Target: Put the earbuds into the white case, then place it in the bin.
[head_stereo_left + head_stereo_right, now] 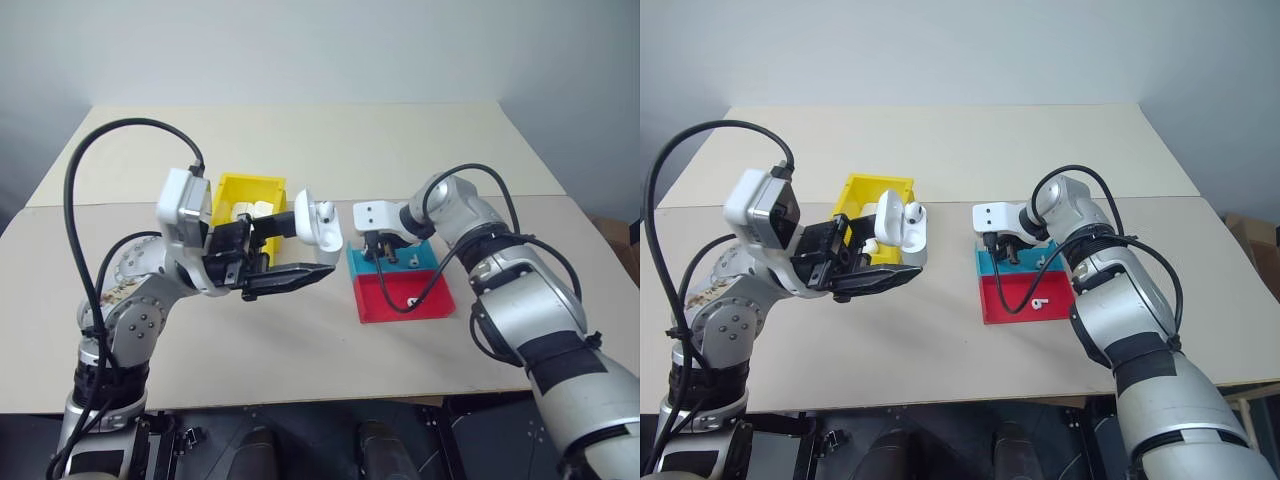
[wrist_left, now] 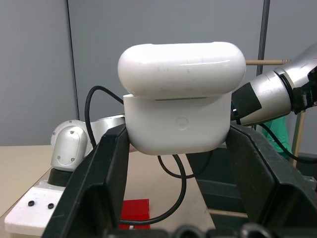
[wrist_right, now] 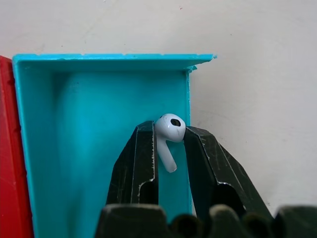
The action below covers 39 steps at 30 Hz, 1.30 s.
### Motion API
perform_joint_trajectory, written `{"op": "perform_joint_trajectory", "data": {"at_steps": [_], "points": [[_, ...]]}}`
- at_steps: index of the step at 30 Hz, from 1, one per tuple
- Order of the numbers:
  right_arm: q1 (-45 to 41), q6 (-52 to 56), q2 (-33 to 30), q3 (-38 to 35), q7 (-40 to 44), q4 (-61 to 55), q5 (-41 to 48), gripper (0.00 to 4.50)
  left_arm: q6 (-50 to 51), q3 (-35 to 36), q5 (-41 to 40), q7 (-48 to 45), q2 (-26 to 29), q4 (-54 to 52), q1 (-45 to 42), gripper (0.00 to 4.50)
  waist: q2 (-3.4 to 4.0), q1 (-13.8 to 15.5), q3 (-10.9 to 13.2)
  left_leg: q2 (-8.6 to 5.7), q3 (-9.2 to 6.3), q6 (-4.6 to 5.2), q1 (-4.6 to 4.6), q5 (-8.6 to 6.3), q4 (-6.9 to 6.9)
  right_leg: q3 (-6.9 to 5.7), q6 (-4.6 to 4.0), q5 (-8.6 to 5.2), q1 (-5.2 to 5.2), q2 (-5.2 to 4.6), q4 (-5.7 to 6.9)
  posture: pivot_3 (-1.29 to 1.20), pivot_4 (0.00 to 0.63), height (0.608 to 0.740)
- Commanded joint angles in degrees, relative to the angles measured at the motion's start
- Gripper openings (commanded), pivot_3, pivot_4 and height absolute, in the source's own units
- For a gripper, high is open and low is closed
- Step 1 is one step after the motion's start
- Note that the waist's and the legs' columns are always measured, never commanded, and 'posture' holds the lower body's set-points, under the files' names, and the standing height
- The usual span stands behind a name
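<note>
Progress is at a middle stage, as I judge it: one earbud is already in the white case point(image 1: 320, 226), and the case is not in the bin point(image 1: 247, 205). The left gripper point(image 1: 287, 252) holds the case up in the air above the desk point(image 1: 300, 330), just in front of the yellow bin, with its two fingers pressed on the sides of the lower half; the lid stands open, so the case looks ready to receive. The right gripper point(image 3: 170, 148) points down into the teal part of the tray point(image 1: 437, 301), and its fingers are closed around one earbud point(image 3: 169, 134), which sits between them with the rounded head up and the stem down. Whether this earbud is already lifted from the tray floor, I cannot tell. Another earbud point(image 1: 1039, 303) lies on the red part of the same tray, apart from the gripper. Some pale things lie inside the bin, but I cannot say what they are. What remains, in my view: carry the gripped earbud to the open case, close the lid, and then put the case into the bin.
</note>
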Motion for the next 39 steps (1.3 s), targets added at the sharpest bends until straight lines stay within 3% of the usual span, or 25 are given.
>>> {"op": "perform_joint_trajectory", "data": {"at_steps": [1,6,12,17,25,31,39], "points": [[-0.4,4.4,-2.0,-4.8,2.8,-3.1,4.2,0.63,-0.2,0.6,-1.2,-0.4,-0.1,-0.3,-0.9,2.70,0.00,0.0,0.0,0.00,0.00,0.00,-0.02,0.00,0.00,0.00,0.00,0.00,-0.01,0.00,0.00,0.00,0.150,0.740],[3.1,16.0,-7.1,-10.9,7.4,-18.2,10.1,0.63,-0.1,-0.2,-1.5,-1.0,-0.7,-0.2,-1.5,2.70,0.03,0.3,0.0,0.00,-0.01,0.00,-0.10,0.00,0.00,-0.01,0.00,0.00,-0.05,-0.02,-0.03,0.00,0.150,0.740],[15.8,45.4,-14.6,-24.4,8.5,-56.5,26.3,0.63,-0.1,-0.4,-1.8,-1.2,-0.6,-0.8,-1.7,2.70,0.04,1.4,0.0,0.00,-0.07,0.01,-0.13,-0.01,-0.03,-0.07,0.00,0.00,-0.05,-0.01,-0.03,0.00,0.150,0.740],[24.4,60.8,-15.3,-39.9,6.1,-74.0,44.9,0.63,-0.9,-2.3,-0.3,-0.8,-2.4,-0.2,-2.5,2.70,0.04,1.9,0.0,0.00,-0.06,0.02,-0.03,-0.01,0.00,-0.04,0.00,0.00,0.04,0.00,-0.16,0.00,0.150,0.740],[30.5,75.4,-14.5,-54.9,-1.7,-83.9,69.9,0.63,-1.2,-4.7,1.7,-0.6,-4.6,0.4,-3.1,2.70,0.03,1.9,0.0,-0.01,-0.06,0.04,-0.04,-0.02,0.02,-0.02,0.00,0.00,0.06,0.00,-0.21,0.00,0.150,0.740],[31.2,78.8,-12.1,-55.5,-13.2,-91.8,84.9,0.63,-1.6,-5.6,2.8,-1.1,-5.7,1.8,-4.1,2.70,0.05,1.7,0.0,-0.01,-0.06,0.05,0.01,-0.02,0.01,0.02,0.00,0.00,0.06,0.02,-0.20,0.00,0.150,0.740],[33.1,75.7,-11.4,-53.4,-25.3,-92.7,99.7,0.63,-1.3,-6.0,3.6,-1.0,-6.7,1.7,-4.2,2.70,0.04,1.9,0.0,-0.02,-0.11,0.05,-0.09,-0.03,0.02,-0.02,0.00,0.00,0.06,0.00,-0.19,0.00,0.150,0.740]]}}
